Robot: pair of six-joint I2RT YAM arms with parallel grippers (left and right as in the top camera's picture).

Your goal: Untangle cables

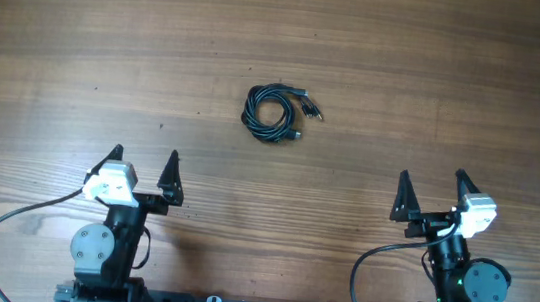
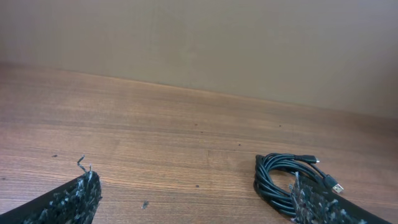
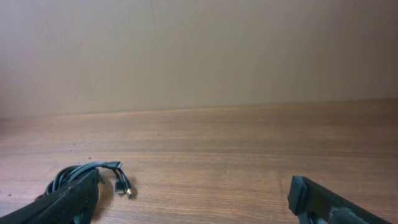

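1 tangled coil of thin black cables [image 1: 276,113] is seen untouched at the middle of the brown wooden table [image 1: 479,73]; the left gripper [image 1: 145,155] and right gripper [image 1: 432,178] are held spread-jawed, empty, by its robot-side edge; nothing is judged untangled.

We have the coiled thin black cables [image 1: 276,113] lying mid-table on the brown wooden table [image 1: 480,63]. Left gripper [image 1: 144,153] sits near-left and right gripper [image 1: 433,175] near-right, both well apart from the coil.
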